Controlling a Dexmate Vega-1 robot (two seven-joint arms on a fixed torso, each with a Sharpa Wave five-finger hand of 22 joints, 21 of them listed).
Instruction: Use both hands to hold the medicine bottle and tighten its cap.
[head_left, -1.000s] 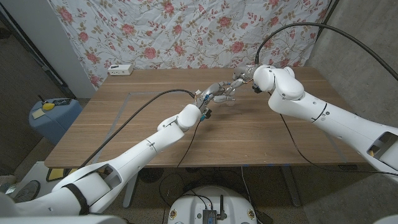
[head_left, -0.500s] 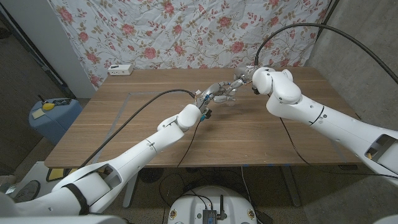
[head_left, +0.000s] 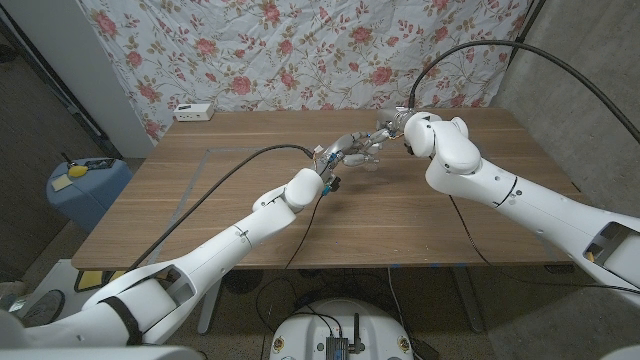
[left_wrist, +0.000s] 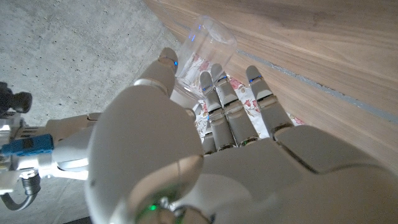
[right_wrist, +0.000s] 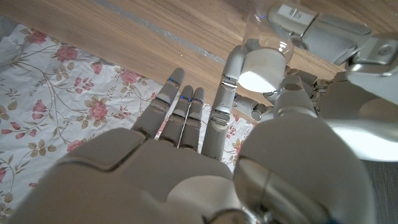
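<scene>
From the head view, your left hand (head_left: 345, 148) and right hand (head_left: 388, 128) meet over the far middle of the tabletop (head_left: 250, 200); the medicine bottle sits somewhere between them, too small and too crowded by fingers to pick out here; you appear to be in the tightening step itself, with both hands already at the bottle.

From the left wrist view, the left hand (left_wrist: 205, 143) is closed around the clear medicine bottle (left_wrist: 202, 50), thumb on one side and fingers on the other; the bottle pokes out past the fingertips, its end toward the wood; the cap is hidden behind the hand, so whether it is seated cannot be judged.

From the right wrist view, the right hand (right_wrist: 205, 155) pinches the white cap (right_wrist: 261, 67) between the thumb and a finger, the other fingers spread wide; the left hand's fingers (right_wrist: 317, 28) clamp the clear body just beyond; your next move calls for a steady twist of the cap while the left hand keeps the body from turning; the thread line and any gap under the cap stay hard to make out.
</scene>
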